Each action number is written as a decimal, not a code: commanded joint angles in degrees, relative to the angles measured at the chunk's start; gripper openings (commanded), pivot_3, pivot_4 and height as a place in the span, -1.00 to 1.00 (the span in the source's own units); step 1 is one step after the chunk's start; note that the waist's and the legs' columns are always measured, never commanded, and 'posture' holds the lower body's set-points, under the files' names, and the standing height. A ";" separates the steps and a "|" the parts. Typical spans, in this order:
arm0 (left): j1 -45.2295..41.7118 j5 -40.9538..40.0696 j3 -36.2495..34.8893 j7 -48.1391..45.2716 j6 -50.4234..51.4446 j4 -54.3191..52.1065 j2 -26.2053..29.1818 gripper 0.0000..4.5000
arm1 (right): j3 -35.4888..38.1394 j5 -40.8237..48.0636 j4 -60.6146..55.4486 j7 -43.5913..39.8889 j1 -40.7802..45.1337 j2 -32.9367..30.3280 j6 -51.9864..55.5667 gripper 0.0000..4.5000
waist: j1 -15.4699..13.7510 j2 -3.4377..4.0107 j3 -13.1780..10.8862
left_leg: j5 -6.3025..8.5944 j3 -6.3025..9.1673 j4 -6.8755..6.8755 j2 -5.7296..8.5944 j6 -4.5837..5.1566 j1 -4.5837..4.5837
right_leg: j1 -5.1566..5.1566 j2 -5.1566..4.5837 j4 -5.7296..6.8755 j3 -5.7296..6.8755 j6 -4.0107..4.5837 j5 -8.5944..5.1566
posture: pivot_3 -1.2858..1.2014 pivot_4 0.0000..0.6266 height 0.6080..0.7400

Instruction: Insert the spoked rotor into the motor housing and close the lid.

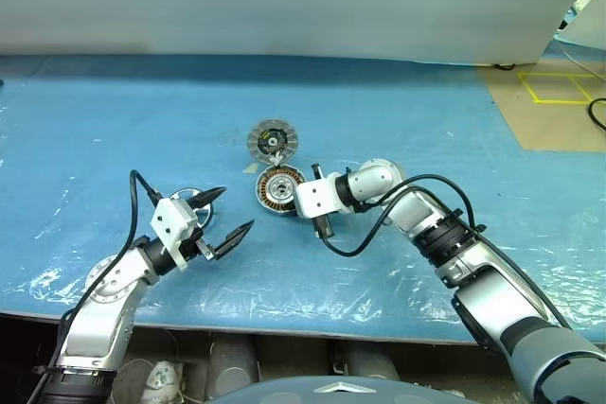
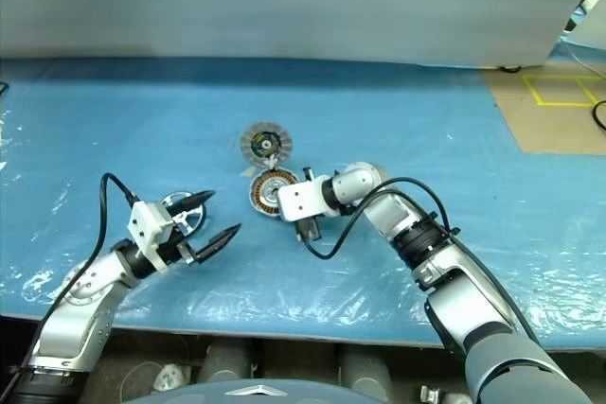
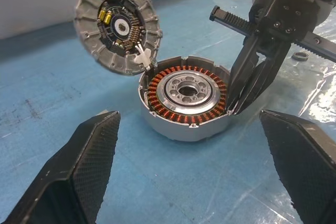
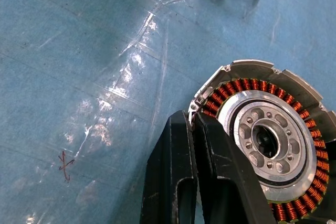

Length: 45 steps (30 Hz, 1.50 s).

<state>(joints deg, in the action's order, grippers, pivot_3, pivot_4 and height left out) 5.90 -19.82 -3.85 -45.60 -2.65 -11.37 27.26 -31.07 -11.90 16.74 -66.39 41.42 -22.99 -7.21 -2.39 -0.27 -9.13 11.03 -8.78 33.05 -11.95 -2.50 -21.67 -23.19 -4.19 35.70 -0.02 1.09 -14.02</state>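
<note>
- Motor housing (image 3: 185, 98): sitting open-topped on the blue plastic-covered table (image 1: 398, 111), near the middle of the work area; a ring of copper-brown windings is showing around a silver centre with a dark bore.
- Lid (image 3: 117, 23): lying just beyond the housing, at its far-left side; in the left wrist view it is tilting up from the housing rim, with a small white piece where the two meet. Its inner face, with a dark centre and small components, is showing.
- Spoked rotor (image 2: 178, 212): lying flat on the table to the left of the housing, well apart from it, partly hidden behind the left gripper.
- Right gripper (image 4: 193, 121): reaching in from the right and angling down at the housing rim. Its two black fingers are pressing together, and the tips are pinching the thin silver wall of the housing at its edge.
- Left gripper (image 1: 220, 213): hovering above the table to the left of the housing, pointing towards it. Its fingers (image 3: 86, 169) are spreading wide and gripping nothing; the housing is showing between them in the wrist view, some way ahead.
- Black cable (image 1: 379, 219): looping along the right arm.
</note>
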 commanded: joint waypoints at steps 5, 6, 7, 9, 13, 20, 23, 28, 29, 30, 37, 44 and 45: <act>1.05 0.05 -0.11 0.15 -0.46 -2.59 0.35 1.00 | 0.95 6.82 -15.51 -9.57 -5.63 -4.74 16.54 -0.99 | -0.14 0.00 0.00 | -0.08 0.02 -0.04 -0.01 0.11 -0.01 | 0.00 0.01 0.00 0.03 -0.01 0.00 | 0.03 -0.52 1.00; 1.33 0.08 0.00 0.22 -0.41 -2.78 0.28 1.00 | 1.08 7.17 -16.42 -10.13 -6.07 -5.64 17.71 -0.99 | -0.15 0.00 0.00 | -0.06 0.01 -0.04 -0.01 0.10 0.00 | 0.01 0.01 0.00 0.03 -0.01 0.00 | 0.03 -0.52 1.00; 1.55 0.09 0.10 0.27 -0.37 -2.93 0.21 1.00 | 1.12 7.56 -17.21 -10.56 -6.44 -6.37 18.82 -0.99 | -0.14 0.00 0.00 | -0.01 0.02 -0.04 -0.01 0.06 0.00 | 0.01 0.00 -0.01 0.02 0.00 0.00 | 0.03 -0.52 1.00; 1.82 0.17 0.29 0.36 -0.34 -3.10 0.12 1.00 | 1.14 8.37 -18.28 -10.75 -7.20 -7.17 20.58 -0.99 | -0.14 0.00 0.00 | 0.04 0.01 -0.04 -0.01 0.00 0.03 | 0.02 0.00 0.00 0.02 0.00 0.00 | 0.03 -0.52 1.00; 1.56 0.31 0.50 0.29 -0.39 -2.82 0.13 1.00 | 1.63 9.48 -18.18 -9.25 -7.80 -6.65 21.20 -0.68 | -0.13 0.00 0.00 | 0.05 0.00 -0.03 -0.01 -0.01 0.13 | 0.09 0.00 0.01 -0.03 0.01 0.00 | 0.03 -0.52 1.00; 0.93 0.32 1.36 -0.07 -0.58 -2.10 -0.11 1.00 | 9.44 19.43 -19.90 -8.59 -8.78 -5.10 23.24 -0.12 | -0.11 0.00 0.00 | 0.05 -0.03 -0.03 0.00 0.00 0.16 | 0.09 0.00 0.01 -0.07 0.01 -0.01 | 0.03 -0.52 1.00; 0.09 0.06 2.26 -0.57 -0.43 -1.61 -0.39 1.00 | 12.96 22.69 -22.11 -8.70 -10.54 -6.85 23.61 -0.12 | -0.50 0.00 0.00 | 0.04 -0.04 -0.02 0.03 0.02 0.12 | 0.10 -0.02 -0.02 -0.07 0.01 -0.01 | 0.03 -0.52 1.00; -2.40 -0.11 4.01 -2.05 -0.34 0.06 -0.79 1.00 | 18.53 24.52 -24.35 -4.61 -14.97 -9.51 23.25 -0.12 | -0.58 -0.01 0.01 | 0.02 -0.03 -0.03 0.00 0.04 0.13 | 0.10 0.00 0.00 -0.04 0.01 0.00 | 0.03 -0.52 1.00; -3.04 -0.22 4.45 -2.40 -0.28 0.42 -0.95 1.00 | 19.59 23.83 -24.21 -3.13 -16.18 -10.29 22.77 -0.12 | -0.58 0.00 0.01 | 0.01 -0.03 -0.03 0.02 0.03 0.13 | 0.10 -0.01 0.00 -0.05 0.01 0.00 | 0.03 -0.52 1.00; -3.72 -0.23 4.99 -2.81 -0.28 0.95 -1.17 1.00 | 20.57 22.62 -23.77 -1.49 -17.76 -11.35 21.96 -0.12 | -0.58 -0.01 0.01 | 0.02 -0.03 -0.03 0.02 0.01 0.14 | 0.10 -0.01 -0.01 -0.07 0.01 0.00 | 0.03 -0.52 1.00; -7.77 -0.08 7.83 -5.83 -0.70 5.01 -2.70 1.00 | 27.52 21.03 -21.04 9.42 -27.28 -13.32 22.30 -0.12 | -0.56 0.00 0.01 | 0.01 -0.04 -0.03 0.04 -0.05 0.15 | 0.11 -0.01 -0.04 -0.08 0.01 -0.01 | 0.03 -0.52 1.00; -10.76 -0.18 8.12 -8.15 -1.28 8.32 -2.79 1.00 | 29.24 19.51 -17.45 14.58 -31.74 -14.24 19.84 -0.12 | -0.16 0.00 0.01 | 0.02 -0.04 -0.03 0.06 -0.04 0.16 | 0.11 -0.01 -0.05 -0.10 0.00 -0.01 | 0.03 -0.52 1.00; -10.86 -0.18 8.11 -8.29 -1.29 8.41 -2.83 1.00 | 29.26 19.25 -16.81 14.92 -31.96 -14.54 19.17 -0.12 | -0.16 0.00 0.01 | 0.02 -0.04 -0.03 0.06 -0.04 0.16 | 0.11 -0.02 -0.05 -0.10 0.00 -0.01 | 0.03 -0.52 1.00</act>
<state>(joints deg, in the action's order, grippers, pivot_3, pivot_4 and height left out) -4.51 -19.64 4.32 -53.25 -2.72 -2.63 24.50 -3.91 7.75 0.21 -52.33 9.51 -36.64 13.82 -2.55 -0.27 -9.12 11.05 -8.82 33.03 -11.89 -2.54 -21.51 -23.07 -4.20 35.65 -0.13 1.09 -14.02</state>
